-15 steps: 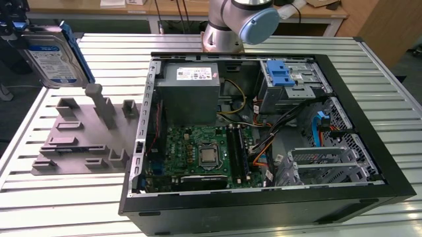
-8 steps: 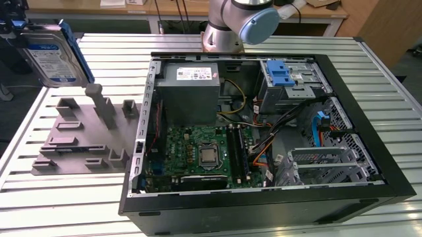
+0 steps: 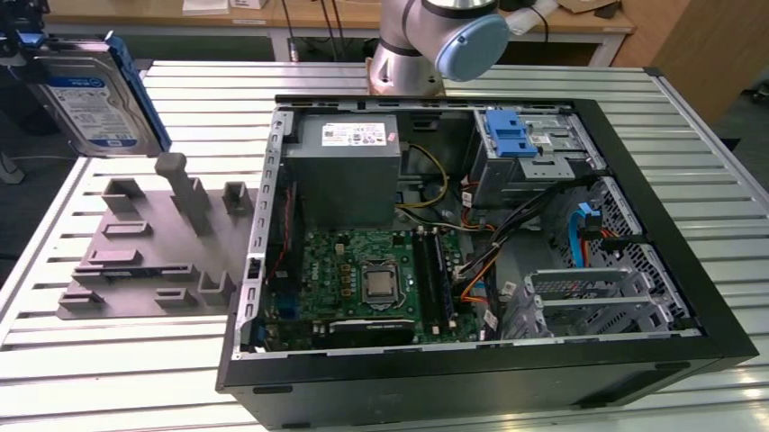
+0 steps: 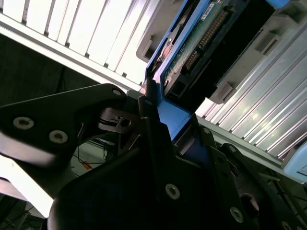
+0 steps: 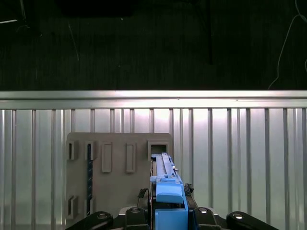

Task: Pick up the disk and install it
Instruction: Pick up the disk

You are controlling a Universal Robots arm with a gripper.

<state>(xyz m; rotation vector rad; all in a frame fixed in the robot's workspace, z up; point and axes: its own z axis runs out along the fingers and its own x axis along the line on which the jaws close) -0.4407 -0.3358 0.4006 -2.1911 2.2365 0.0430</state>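
The disk hangs in the air at the exterior view's far left, above the back end of the grey fixture plate. It stands on edge, its white-and-blue label facing the camera and a blue bracket around its sides. My gripper is shut on its upper left end. In the first wrist view the disk appears edge-on between the gripper's fingers, over the plate. In the second wrist view the disk's green circuit board and blue bracket sit clamped in the black fingers.
An open computer case lies on the slatted metal table. Inside it are a grey power-supply box, a drive cage with a blue latch and the motherboard. The arm's base stands behind the case.
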